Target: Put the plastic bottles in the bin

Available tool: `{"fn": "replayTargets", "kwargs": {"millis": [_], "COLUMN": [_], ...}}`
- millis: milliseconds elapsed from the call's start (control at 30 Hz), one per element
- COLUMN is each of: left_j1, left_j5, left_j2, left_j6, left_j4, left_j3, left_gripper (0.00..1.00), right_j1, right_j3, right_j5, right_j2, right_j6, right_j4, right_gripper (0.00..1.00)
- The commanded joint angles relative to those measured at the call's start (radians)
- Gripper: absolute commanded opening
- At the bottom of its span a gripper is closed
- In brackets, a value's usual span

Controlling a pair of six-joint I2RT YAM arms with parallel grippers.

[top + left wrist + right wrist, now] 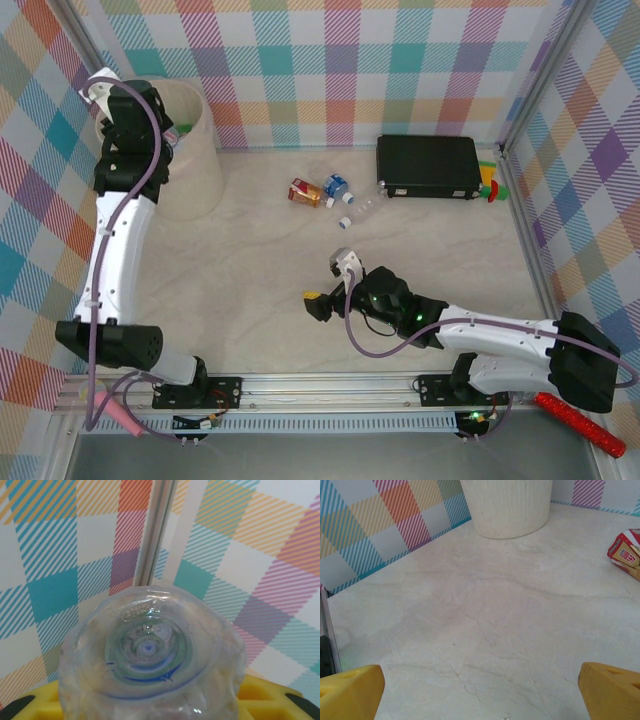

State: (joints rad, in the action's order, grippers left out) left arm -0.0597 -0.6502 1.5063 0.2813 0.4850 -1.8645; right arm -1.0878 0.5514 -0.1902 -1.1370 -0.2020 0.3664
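While the left gripper (pixel 150 707) clutches a clear bottle (pixel 150 652) over the bin (pixel 203 150), the right gripper (pixel 318 303) gapes wide, well away.

1. Right gripper (pixel 480 694): two yellow fingertips (pixel 351 689) sit at the bottom corners of the frame, spread wide apart with nothing between them.
2. Table (pixel 485 620): cream, marble-patterned surface with fine vein lines; it is bare below the gripper.
3. Bin (pixel 507 507): ribbed cream wall, base standing on the table at top centre; its upper part is cut off by the frame.
4. Red-and-tan labelled bottle (pixel 625 554): lies on the table at the right edge, partly out of frame, well apart from the bin.
5. Plaid wall (pixel 380 530): borders the table at left and top right.
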Motion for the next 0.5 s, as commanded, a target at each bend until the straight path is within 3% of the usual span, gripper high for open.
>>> {"fn": "replayTargets", "kwargs": {"millis": [0,267,467], "left_j1": [0.040,0.090,0.103], "left_j5": [-0.026,0.011,0.037], "left_j2": [0.077,0.358,0.483], "left_j6": [0.052,0.058,0.009], "left_j4": [-0.100,0.079,0.089], "left_j3": [-0.123,-0.498,-0.616], "left_gripper": [0.44,0.43,0.43], "right_j1": [-0.007,-0.007,-0.006], "right_j3": [-0.005,-0.003,-0.001], "right_j5": [0.008,0.001,-0.005], "right_j2": [-0.017,-0.021,-0.030], "right_j6": [-0.019,-0.018,-0.023], "right_j4": [0.042,0.043,0.047], "right_gripper": [0.99,0.99,0.99]}}
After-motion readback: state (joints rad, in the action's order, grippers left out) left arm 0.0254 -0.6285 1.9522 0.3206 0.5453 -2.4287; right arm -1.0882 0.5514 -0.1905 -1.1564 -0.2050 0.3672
